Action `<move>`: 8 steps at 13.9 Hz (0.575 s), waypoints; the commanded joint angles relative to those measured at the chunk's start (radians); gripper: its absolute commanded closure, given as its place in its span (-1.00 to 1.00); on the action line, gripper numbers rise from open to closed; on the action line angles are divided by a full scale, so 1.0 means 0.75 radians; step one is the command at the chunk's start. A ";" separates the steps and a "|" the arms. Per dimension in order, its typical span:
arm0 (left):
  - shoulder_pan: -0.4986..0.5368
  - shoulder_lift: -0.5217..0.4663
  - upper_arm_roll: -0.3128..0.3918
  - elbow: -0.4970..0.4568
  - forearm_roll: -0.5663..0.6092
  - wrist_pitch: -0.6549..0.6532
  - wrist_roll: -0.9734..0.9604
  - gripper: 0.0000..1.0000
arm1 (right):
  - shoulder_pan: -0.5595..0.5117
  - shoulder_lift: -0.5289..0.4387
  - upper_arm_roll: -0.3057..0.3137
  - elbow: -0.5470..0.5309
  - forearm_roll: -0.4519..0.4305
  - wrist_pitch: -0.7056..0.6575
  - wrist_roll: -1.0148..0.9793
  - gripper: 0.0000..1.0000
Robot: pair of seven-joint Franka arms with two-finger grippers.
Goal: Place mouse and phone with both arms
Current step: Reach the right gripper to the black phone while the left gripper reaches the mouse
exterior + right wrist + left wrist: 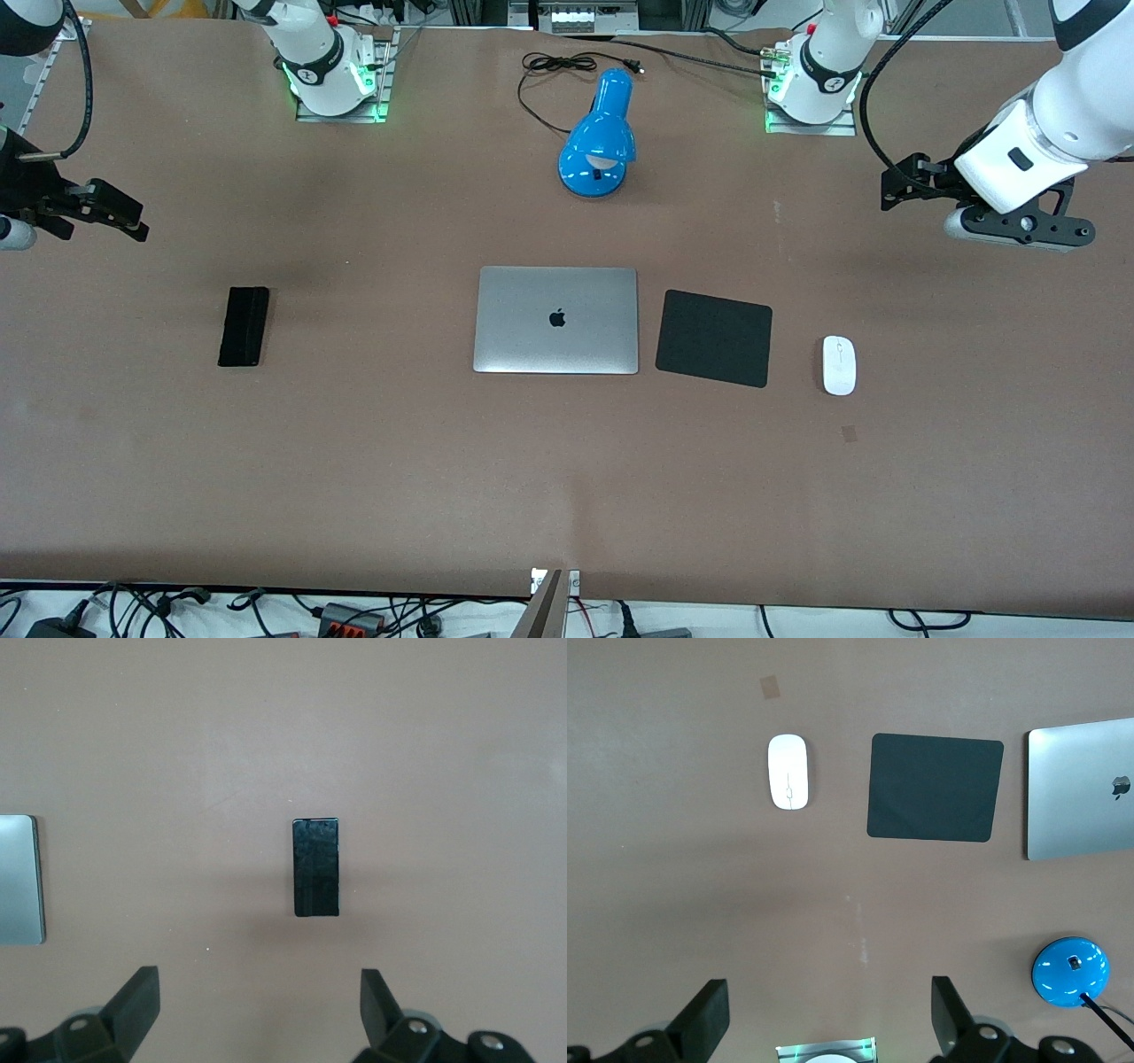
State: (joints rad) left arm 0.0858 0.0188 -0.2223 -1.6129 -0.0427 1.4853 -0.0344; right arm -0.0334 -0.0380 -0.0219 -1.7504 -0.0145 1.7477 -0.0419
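Toward the right arm's end of the brown desk (pixel 354 461), the right gripper (pixel 106 213) hangs with its fingers spread wide and empty, and the slim black glossy phone (pixel 244 326) lies flat well clear of it. Along the same row lie the closed silver laptop (pixel 556 320), the black square mouse pad (pixel 714 338) and the small white oval mouse (pixel 838 365); the left gripper (pixel 904 182) hangs over the desk's other end, spread and empty, apart from the mouse.

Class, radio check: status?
Left gripper, right gripper open, empty, aloft. Mouse beside mouse pad; phone untouched. Nothing blocking.

White jointed arms (pixel 1076 115), dark joint bands, black cables, green-lit bases (pixel 337 93).
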 commanded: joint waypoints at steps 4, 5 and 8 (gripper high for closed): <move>0.010 -0.025 0.010 -0.024 -0.029 0.008 0.031 -1.00 | -0.003 -0.025 0.005 0.006 0.017 -0.025 -0.020 -1.00; 0.010 -0.025 0.010 -0.024 -0.029 0.008 0.032 -1.00 | -0.003 -0.021 0.005 0.006 0.017 -0.021 -0.018 -1.00; 0.012 -0.023 0.010 -0.024 -0.029 0.006 0.046 -1.00 | 0.002 0.016 0.005 0.004 0.017 -0.017 -0.014 -1.00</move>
State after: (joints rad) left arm 0.0892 0.0189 -0.2202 -1.6129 -0.0427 1.4853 -0.0311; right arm -0.0329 -0.0397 -0.0216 -1.7509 -0.0145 1.7461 -0.0420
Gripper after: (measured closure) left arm 0.000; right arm 0.000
